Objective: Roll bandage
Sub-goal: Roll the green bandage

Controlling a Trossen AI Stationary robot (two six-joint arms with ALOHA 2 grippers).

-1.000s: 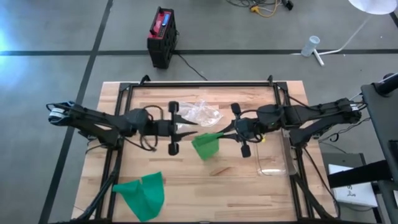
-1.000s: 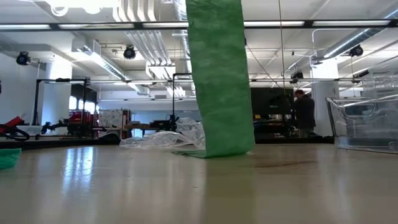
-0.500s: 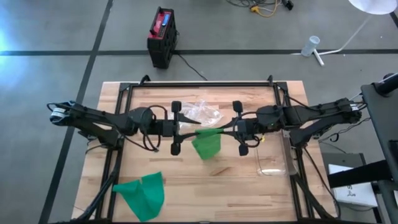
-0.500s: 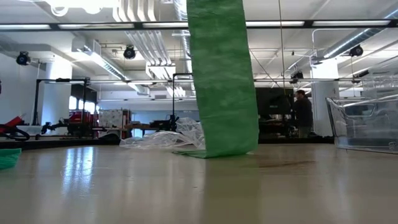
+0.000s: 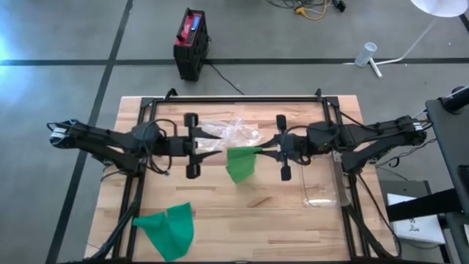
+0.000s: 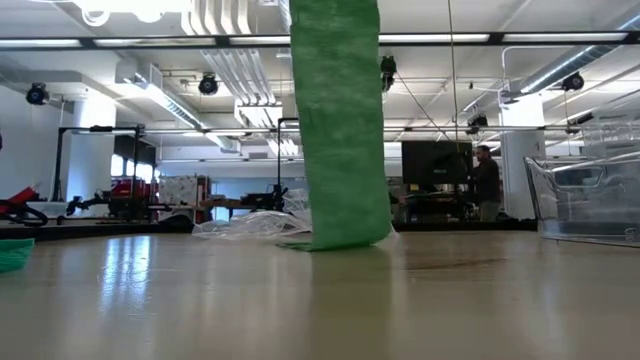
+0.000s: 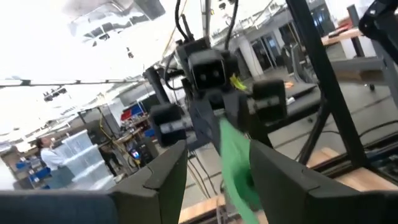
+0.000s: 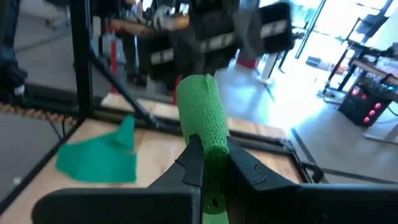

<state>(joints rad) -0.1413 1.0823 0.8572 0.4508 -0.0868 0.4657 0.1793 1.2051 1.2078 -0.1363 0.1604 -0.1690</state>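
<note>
Two dark jointed arms, black looping cables

We see open tabletop (image 5: 256, 220) at the front; hanging green bandage (image 5: 240, 163) and crumpled plastic (image 5: 233, 133) block mid-table.

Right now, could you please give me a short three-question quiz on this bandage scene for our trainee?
1. True or false: the right claw is shut on the hanging bandage.
2. What does the hanging bandage's lower end touch? A) table B) clear bin C) nothing
3. What crumpled thing lies behind the bandage?

Key: 1 true. 2 A, the table. 3 clear plastic bag. A second bandage lies near the front left corner; the left claw is open, holding nothing.
</note>
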